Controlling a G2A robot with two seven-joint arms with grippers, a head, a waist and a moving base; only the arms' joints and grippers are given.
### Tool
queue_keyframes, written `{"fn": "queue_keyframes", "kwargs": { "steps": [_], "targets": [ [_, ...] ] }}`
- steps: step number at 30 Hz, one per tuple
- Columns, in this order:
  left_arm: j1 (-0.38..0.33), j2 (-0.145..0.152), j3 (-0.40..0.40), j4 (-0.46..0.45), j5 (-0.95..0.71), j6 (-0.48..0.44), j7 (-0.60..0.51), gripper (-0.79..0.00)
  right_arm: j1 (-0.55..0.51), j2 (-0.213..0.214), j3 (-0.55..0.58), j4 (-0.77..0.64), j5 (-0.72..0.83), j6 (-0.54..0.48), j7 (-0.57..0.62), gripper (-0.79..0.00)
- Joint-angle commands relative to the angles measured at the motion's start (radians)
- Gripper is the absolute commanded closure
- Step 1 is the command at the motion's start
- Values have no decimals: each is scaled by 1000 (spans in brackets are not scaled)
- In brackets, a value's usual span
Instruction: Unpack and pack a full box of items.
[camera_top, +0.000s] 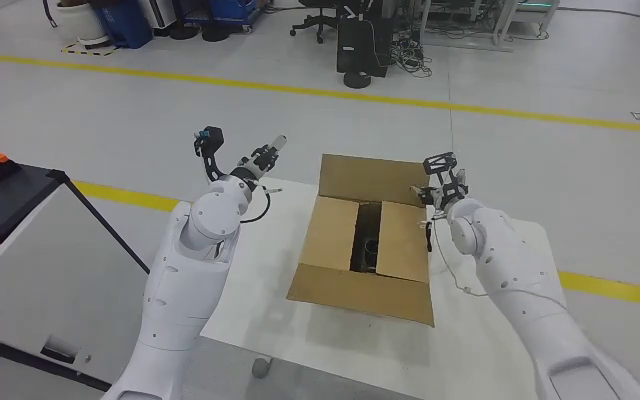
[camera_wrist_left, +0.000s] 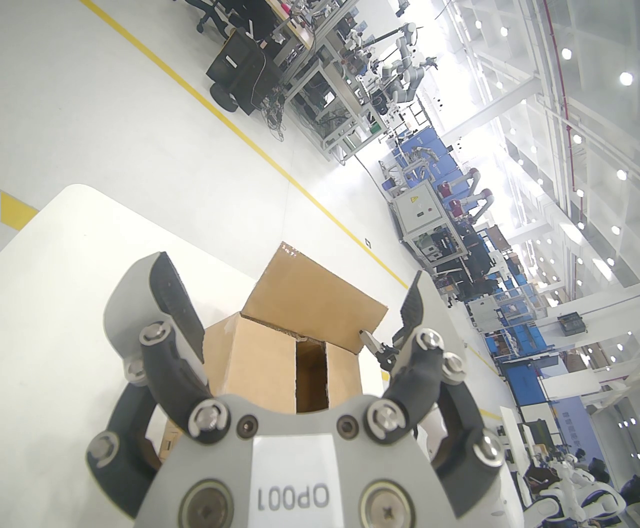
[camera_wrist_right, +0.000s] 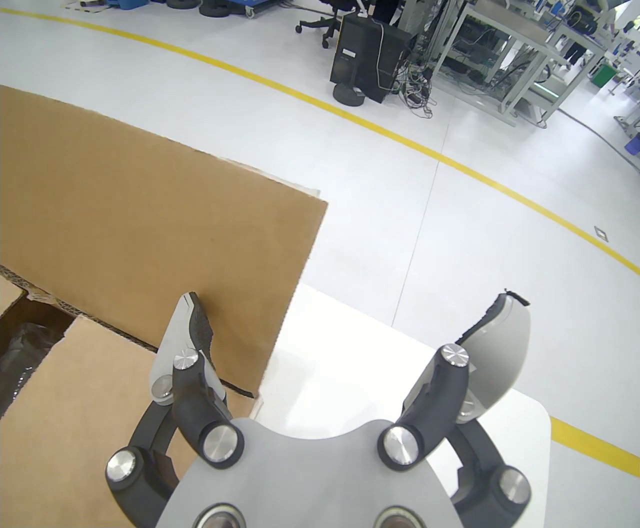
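Hanging near the white worktop's (camera_top: 262, 262) far left corner, the left claw (camera_top: 272, 148) is spread and empty. The brown cardboard box (camera_top: 330, 235) sits mid-worktop, its inner flaps leaving only a narrow gap; reaching in could snag one and drag the box. The right claw (camera_top: 441, 172), also spread, crowds the upright rear flap's corner; bare worktop lies beyond.
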Motion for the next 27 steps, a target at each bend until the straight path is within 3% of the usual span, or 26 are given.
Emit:
{"fn": "queue_keyframes", "kwargs": {
  "steps": [1,13,18,27],
  "targets": [
    [0,0,0,0,0,0,0,-785,12,-9,-7,20,5,13,17,-785],
    [0,0,0,0,0,0,0,-785,59,-42,-25,100,17,-38,57,-785],
    [0,0,0,0,0,0,0,-785,22,-29,45,65,76,-103,-135,-785],
    [0,0,0,0,0,0,0,-785,-189,60,281,-134,89,-329,-349,-785]
  ]
}}
